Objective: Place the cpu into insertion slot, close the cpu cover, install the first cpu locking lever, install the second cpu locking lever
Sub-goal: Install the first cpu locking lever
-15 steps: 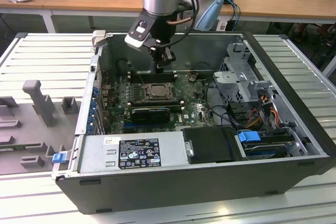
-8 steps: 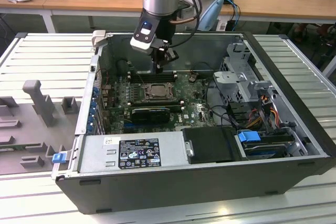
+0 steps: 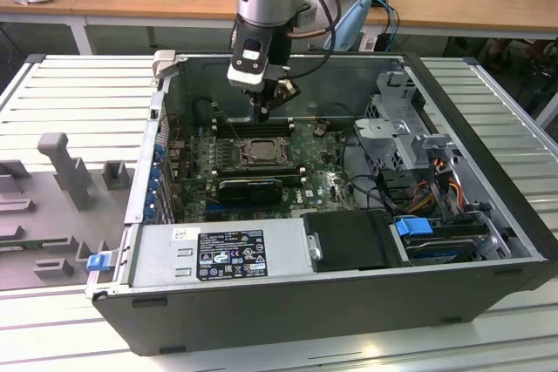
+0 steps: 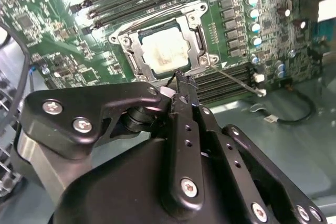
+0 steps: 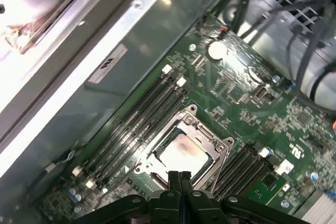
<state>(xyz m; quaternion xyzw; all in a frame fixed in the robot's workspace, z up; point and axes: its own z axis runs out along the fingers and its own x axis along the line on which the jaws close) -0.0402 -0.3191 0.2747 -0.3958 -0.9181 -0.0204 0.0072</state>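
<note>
**Slatted grey bench [image 3: 78,84], open dark metal computer case [image 3: 349,302]**

Pale silvery square cpu [image 4: 165,51] sits in dark-rimmed square insertion slot [image 3: 259,151] on green board [image 4: 63,40]. Thin dark-grey metal cpu cover [image 4: 195,34] frames it. Black gripper [image 4: 181,80] hangs just above, fingers together, empty.

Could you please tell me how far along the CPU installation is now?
Done: the cpu lies in the insertion slot with the cpu cover down over it. In hand: the gripper, fingers shut, hovers at the socket's edge. Left: one locking lever sticks out unlatched.
</note>
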